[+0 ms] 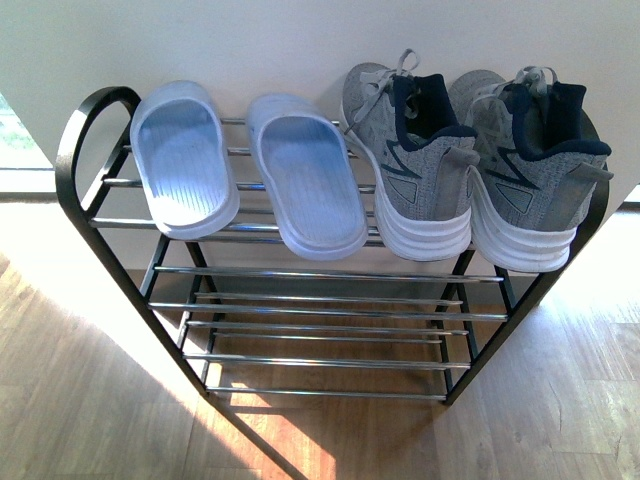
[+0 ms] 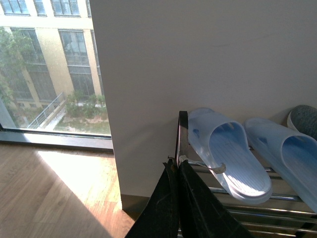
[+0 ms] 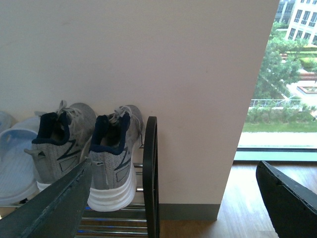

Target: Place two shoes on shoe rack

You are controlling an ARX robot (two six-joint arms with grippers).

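The shoe rack (image 1: 330, 273) stands against a pale wall, with black end frames and chrome bars. On its top tier lie two pale blue slides (image 1: 185, 160) (image 1: 305, 175) at the left and two grey knit sneakers (image 1: 410, 165) (image 1: 530, 165) at the right, heels toward me. No arm shows in the front view. My left gripper (image 2: 174, 166) is shut and empty, off the rack's left end frame (image 2: 182, 136), near a slide (image 2: 228, 153). My right gripper (image 3: 173, 198) is open and empty, off the right end frame (image 3: 151, 173), beside the sneakers (image 3: 111, 153).
The rack's lower tiers (image 1: 330, 335) are bare bars. Wooden floor (image 1: 90, 400) lies all round, sunlit at the left. The wall ends at tall windows on both sides (image 2: 44, 74) (image 3: 282, 89). A grey skirting (image 3: 190, 212) runs along the wall's foot.
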